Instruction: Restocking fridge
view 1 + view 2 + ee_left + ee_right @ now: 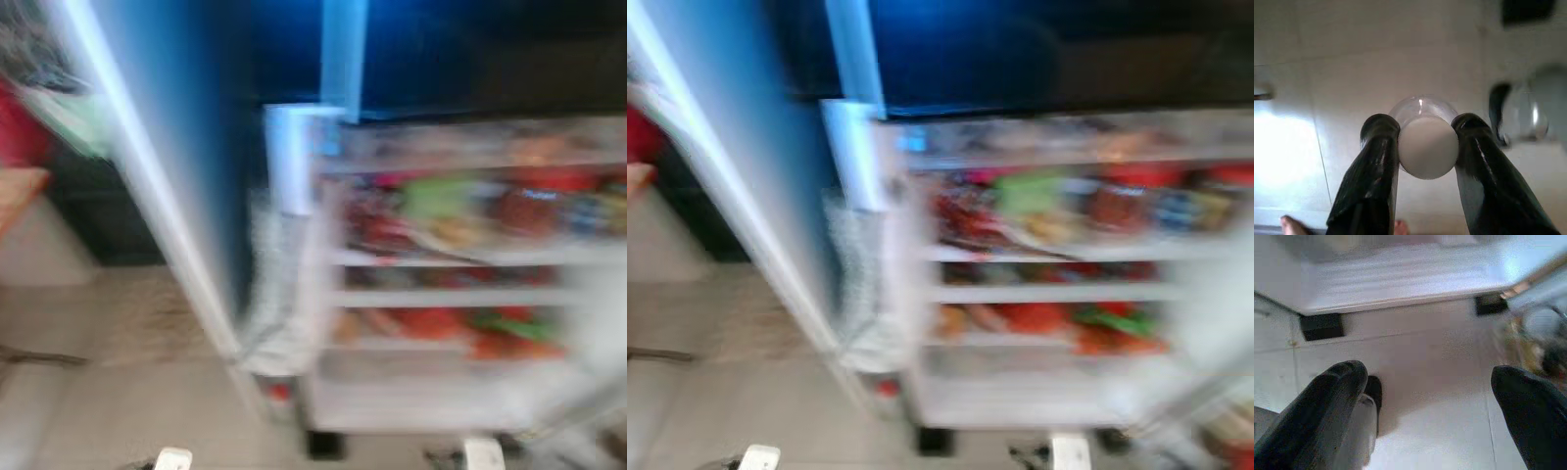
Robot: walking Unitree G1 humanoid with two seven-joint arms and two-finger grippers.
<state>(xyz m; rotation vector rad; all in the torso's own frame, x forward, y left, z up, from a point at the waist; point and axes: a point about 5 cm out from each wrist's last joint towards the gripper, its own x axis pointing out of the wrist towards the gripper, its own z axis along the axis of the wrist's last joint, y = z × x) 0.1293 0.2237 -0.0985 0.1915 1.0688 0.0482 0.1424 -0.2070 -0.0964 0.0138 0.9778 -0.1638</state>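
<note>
No lettering, brand, number or sign can be read anywhere: motion blur smears the packages on the open fridge's shelves [470, 257] into patches of red and green, and the white bottle cap [1428, 148] carries no visible print.

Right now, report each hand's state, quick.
Left hand: closed on a clear plastic bottle with a white cap.
Right hand: open, holding nothing, above the pale tiled floor.

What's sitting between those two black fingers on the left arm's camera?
A clear bottle with a white cap sits there: the left end effector is shut on it, its fingers pressing the cap's sides, in the left wrist view.
</note>
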